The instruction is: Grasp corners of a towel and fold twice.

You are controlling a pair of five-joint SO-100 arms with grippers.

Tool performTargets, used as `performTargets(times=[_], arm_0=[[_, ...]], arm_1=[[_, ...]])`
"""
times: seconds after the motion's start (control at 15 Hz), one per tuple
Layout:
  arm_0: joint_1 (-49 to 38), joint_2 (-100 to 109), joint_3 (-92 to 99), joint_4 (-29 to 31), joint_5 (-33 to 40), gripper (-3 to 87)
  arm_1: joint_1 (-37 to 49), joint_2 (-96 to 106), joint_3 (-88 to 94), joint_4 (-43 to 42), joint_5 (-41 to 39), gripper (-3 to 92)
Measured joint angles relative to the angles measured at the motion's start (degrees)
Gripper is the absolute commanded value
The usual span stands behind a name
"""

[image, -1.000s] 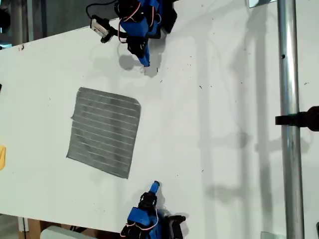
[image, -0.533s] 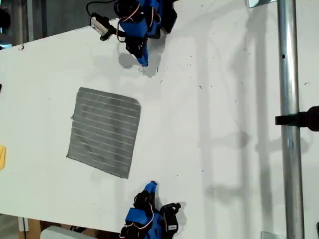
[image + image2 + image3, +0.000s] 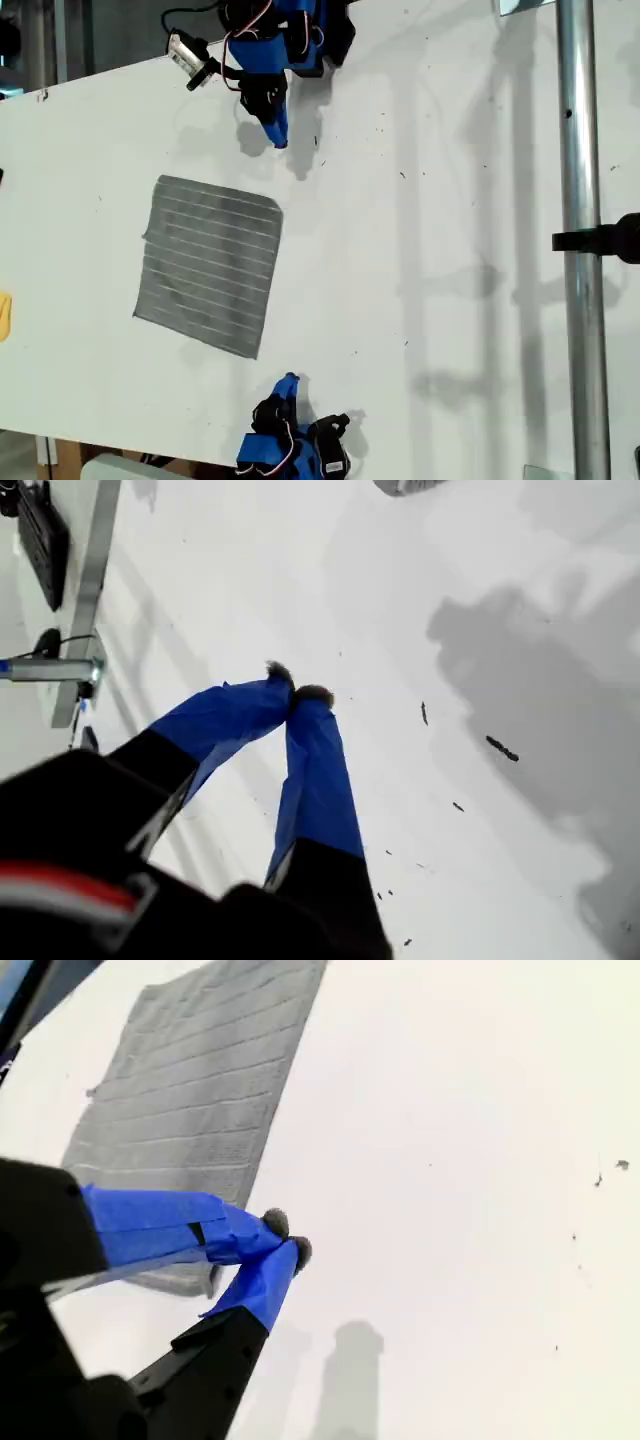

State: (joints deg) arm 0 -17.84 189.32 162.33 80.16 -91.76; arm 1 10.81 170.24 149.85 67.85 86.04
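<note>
Towel [image 3: 210, 265] flat, both pincers empty

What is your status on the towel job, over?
My first tool and second tool both shut, empty, off the cloth. Towel flat, unfolded on the table. Nothing in the way.
</note>
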Motion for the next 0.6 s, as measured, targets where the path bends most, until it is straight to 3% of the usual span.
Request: performTargets(times=[0.2,0.4,0.6], arm_0=[[-2.29,-23.12,-17.40,3.25,6.42,-2.9],[-10.99,-37.18,-32.26,8.26,16.79,-2.9],[-20.74,-45.70,-42.01,10.55,24.87,-2.8]], arm_1=[[0.62,-21.97,-15.38,-2.11,-7.65,-0.3],[2.29,-39.55,-29.36,-1.41,-15.29,-0.3],[4.39,-57.30,-47.55,6.24,-22.68,-0.3]])
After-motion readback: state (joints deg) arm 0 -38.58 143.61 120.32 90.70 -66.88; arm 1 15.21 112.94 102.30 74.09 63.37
